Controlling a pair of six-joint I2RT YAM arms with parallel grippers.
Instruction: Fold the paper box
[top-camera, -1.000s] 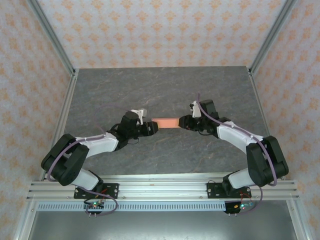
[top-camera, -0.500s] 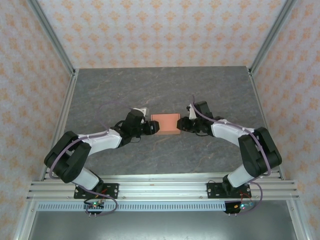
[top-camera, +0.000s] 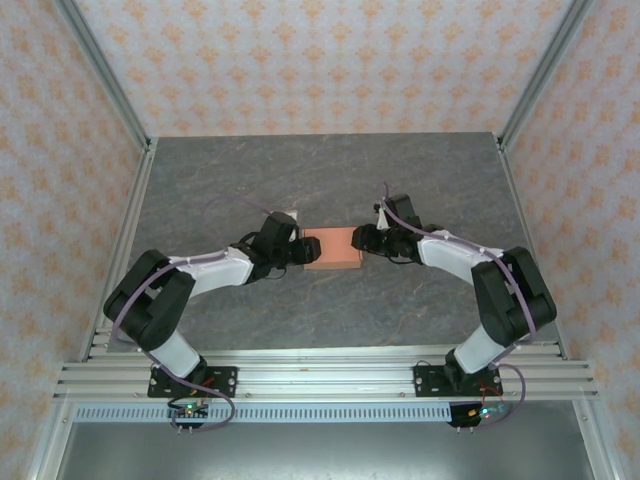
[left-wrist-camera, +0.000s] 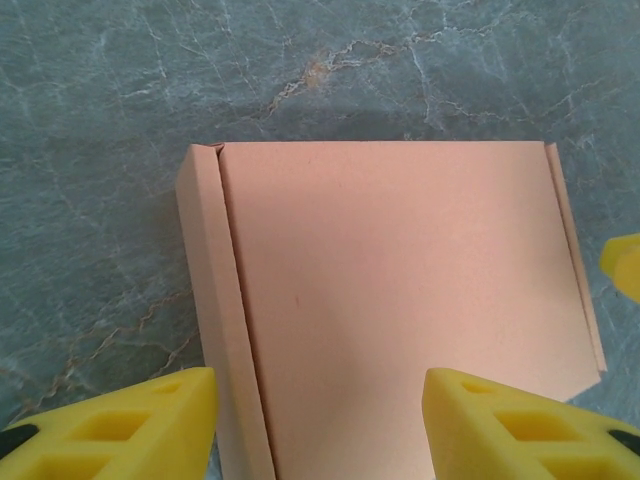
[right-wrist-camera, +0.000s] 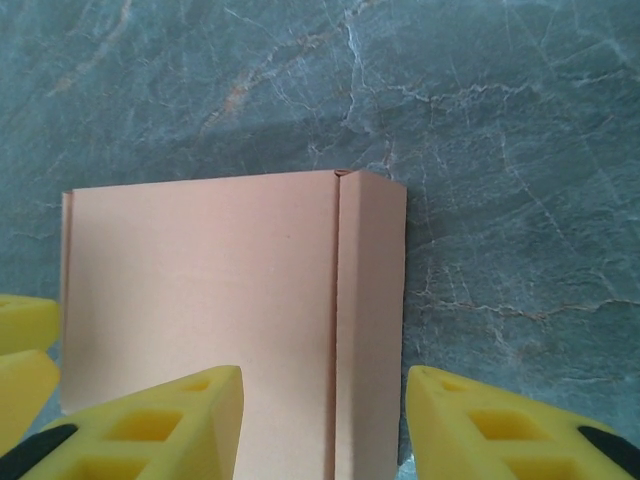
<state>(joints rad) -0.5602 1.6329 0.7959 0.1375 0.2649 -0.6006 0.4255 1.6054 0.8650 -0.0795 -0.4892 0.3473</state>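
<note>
My overhead picture is bright and even. The light is soft and comes from above, with no glare on the table (top-camera: 330, 180). In the middle of the frame the arms cast only faint, short shadows beneath them.

Both wrist pictures are clear, and the stone veins are crisp right to the corners. In the left wrist view the paper box (left-wrist-camera: 400, 300) throws a soft dark band along its upper edge, and a dim patch shades its lower middle. In the right wrist view a similar shadow hugs its top and right sides. The yellow fingers (left-wrist-camera: 110, 425) at the bottom edge look slightly soft.
</note>
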